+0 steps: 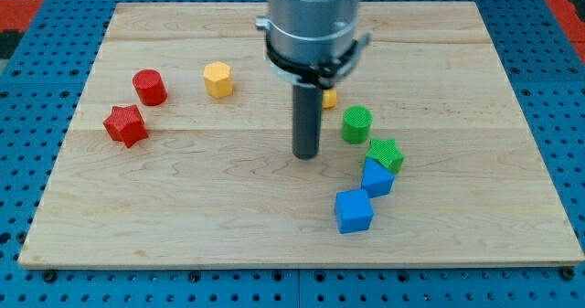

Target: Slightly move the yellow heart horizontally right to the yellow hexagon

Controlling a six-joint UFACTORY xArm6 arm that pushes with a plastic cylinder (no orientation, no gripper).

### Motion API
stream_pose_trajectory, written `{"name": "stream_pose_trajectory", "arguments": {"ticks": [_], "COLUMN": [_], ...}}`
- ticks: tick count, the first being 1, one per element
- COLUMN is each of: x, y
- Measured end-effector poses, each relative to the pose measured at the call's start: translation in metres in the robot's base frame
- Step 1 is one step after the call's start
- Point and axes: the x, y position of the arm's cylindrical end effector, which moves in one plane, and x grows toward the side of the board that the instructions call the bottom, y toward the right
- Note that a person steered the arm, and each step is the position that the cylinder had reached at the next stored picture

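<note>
With no pincer to see, my tip (pixel 305 154) rests below-left of the half-hidden yellow heart (pixel 330 98), far right of the yellow hexagon (pixel 218 79), and may nudge the green cylinder (pixel 356 124).

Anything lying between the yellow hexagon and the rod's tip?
No. In the camera view, only bare wooden board separates the yellow hexagon from my tip.
</note>
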Motion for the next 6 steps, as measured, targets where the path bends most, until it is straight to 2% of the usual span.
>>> {"name": "stream_pose_trajectory", "arguments": {"ticks": [1, 2, 3, 4, 6], "x": [-0.034, -0.036, -0.031, -0.057, -0.050], "y": [0.040, 0.067, 0.067, 0.056, 0.026]}}
